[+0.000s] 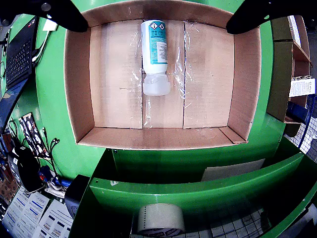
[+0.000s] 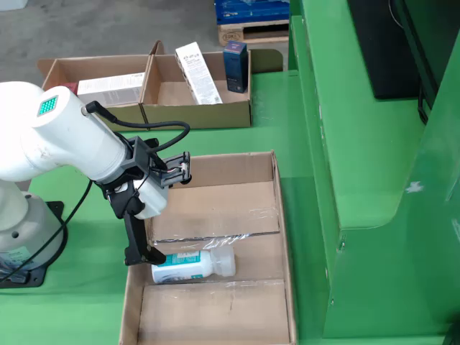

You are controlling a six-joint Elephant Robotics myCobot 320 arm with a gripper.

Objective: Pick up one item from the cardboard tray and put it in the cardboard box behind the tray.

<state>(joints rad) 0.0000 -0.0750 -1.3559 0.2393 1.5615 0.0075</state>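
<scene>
A white bottle [image 1: 154,47] with a teal label and a pale cap lies flat on the floor of a large open cardboard box [image 1: 79,99]. In the wrist view my gripper [image 1: 157,26] is open, its two black fingers [image 1: 59,15] spread wide at the top corners, above the bottle's base end. The standing view shows the bottle [image 2: 192,266] against the left side of the box [image 2: 284,237]. There my gripper [image 2: 147,253] hangs over that left wall, one black finger reaching down beside the bottle. Nothing is held.
Two joined cardboard trays [image 2: 198,115] stand behind the box, holding white cartons [image 2: 111,86] and a dark blue box [image 2: 235,56]. A green wall [image 2: 374,144] rises on the right. A tape roll [image 1: 159,219], laptop [image 1: 17,54] and cables surround the box.
</scene>
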